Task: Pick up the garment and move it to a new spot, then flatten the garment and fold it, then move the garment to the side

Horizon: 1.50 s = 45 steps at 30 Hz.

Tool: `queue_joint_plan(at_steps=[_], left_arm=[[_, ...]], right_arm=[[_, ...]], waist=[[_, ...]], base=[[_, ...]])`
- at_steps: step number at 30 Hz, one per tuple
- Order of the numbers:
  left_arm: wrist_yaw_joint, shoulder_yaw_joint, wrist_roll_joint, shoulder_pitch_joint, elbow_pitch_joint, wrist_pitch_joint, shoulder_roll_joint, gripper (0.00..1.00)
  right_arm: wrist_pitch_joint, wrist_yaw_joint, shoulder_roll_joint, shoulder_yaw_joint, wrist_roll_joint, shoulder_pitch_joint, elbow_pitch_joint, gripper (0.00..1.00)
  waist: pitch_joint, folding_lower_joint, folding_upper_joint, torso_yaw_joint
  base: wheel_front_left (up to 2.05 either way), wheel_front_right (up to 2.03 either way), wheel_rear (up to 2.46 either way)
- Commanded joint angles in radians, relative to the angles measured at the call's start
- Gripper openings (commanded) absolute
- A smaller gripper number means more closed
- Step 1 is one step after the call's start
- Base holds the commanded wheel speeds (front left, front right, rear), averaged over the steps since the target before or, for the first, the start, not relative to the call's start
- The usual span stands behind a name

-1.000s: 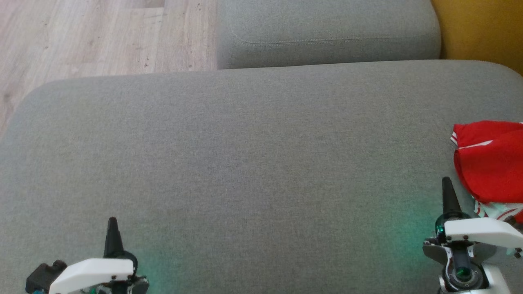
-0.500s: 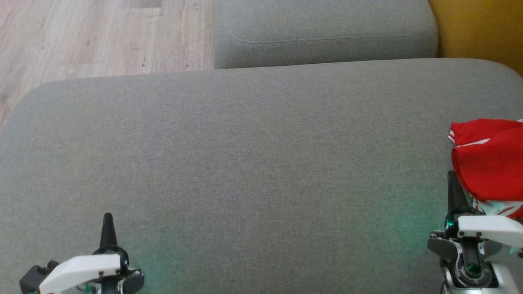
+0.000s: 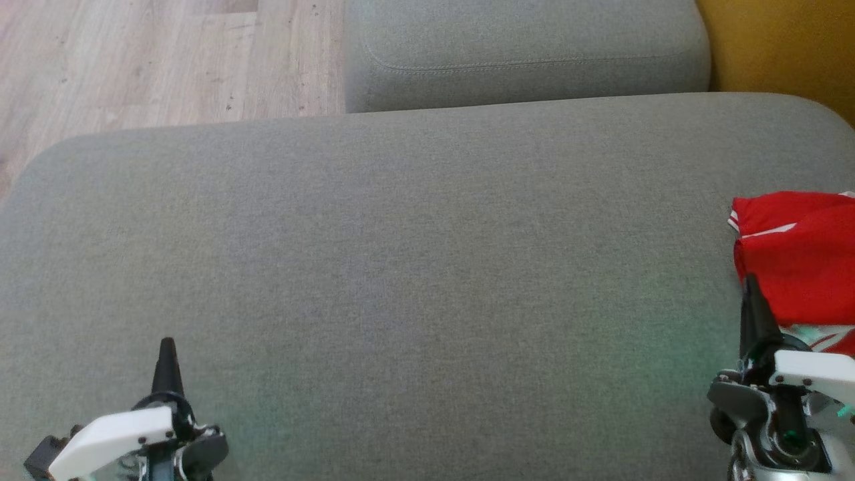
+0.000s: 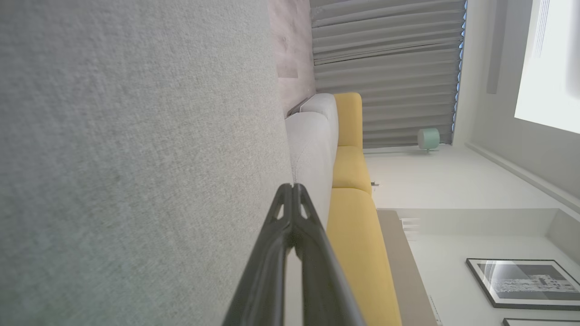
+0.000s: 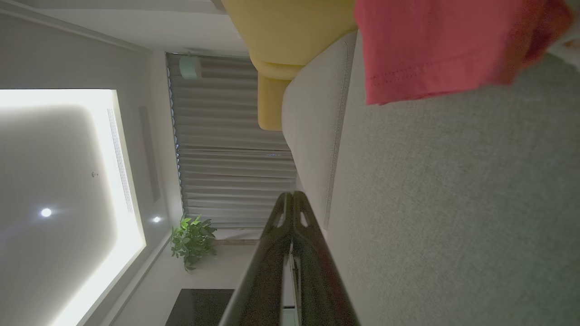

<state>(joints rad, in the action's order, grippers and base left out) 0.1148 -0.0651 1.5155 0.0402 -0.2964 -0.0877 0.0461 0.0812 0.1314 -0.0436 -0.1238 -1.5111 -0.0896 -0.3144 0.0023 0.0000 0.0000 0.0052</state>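
A red garment [image 3: 798,257] with white stripes lies folded at the right edge of the grey sofa seat [image 3: 414,267], partly cut off by the frame. The right wrist view shows its red cloth [image 5: 435,45] at the top. My right gripper [image 3: 749,284] is shut and empty, its tip just at the garment's near left edge; in its own wrist view the fingertips [image 5: 292,197] meet. My left gripper [image 3: 165,346] is shut and empty over the seat's lower left, and its fingers [image 4: 292,188] are pressed together in the left wrist view.
A second grey cushion [image 3: 528,53] lies beyond the seat. Wooden floor [image 3: 133,60] shows at the upper left, and a yellow sofa part [image 3: 781,47] at the upper right. The seat's far edge curves down toward the floor.
The head camera has shifted, sliding the whole scene slightly left and up. Against the garment, my right gripper's tip has come nearer its near left edge. Both grippers stay shut.
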Motion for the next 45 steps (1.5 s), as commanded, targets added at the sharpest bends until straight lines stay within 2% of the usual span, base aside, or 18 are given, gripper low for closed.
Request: queue_joint_plan(at_steps=[1,6,45], left_arm=[[0.011,-0.039,0.037,0.063,0.043,-0.011,0.004,0.00],[0.016,-0.049,0.093,0.068,0.051,-0.025,0.004,0.00],[0.016,-0.048,0.093,0.068,0.051,-0.025,0.004,0.00]], right_arm=[[0.018,-0.001,-0.006,0.015,-0.042,-0.021,0.051,0.00],[0.032,-0.001,-0.007,0.010,-0.097,-0.018,0.070,0.00],[0.032,-0.001,-0.007,0.010,-0.098,-0.018,0.070,0.00]], waist=[[0.000,0.0000,0.0000,-0.002],[0.001,0.0000,0.0000,-0.005],[0.001,0.0000,0.0000,-0.005]], base=[[0.00,0.00,0.00],[0.00,0.00,0.00],[0.00,0.00,0.00]])
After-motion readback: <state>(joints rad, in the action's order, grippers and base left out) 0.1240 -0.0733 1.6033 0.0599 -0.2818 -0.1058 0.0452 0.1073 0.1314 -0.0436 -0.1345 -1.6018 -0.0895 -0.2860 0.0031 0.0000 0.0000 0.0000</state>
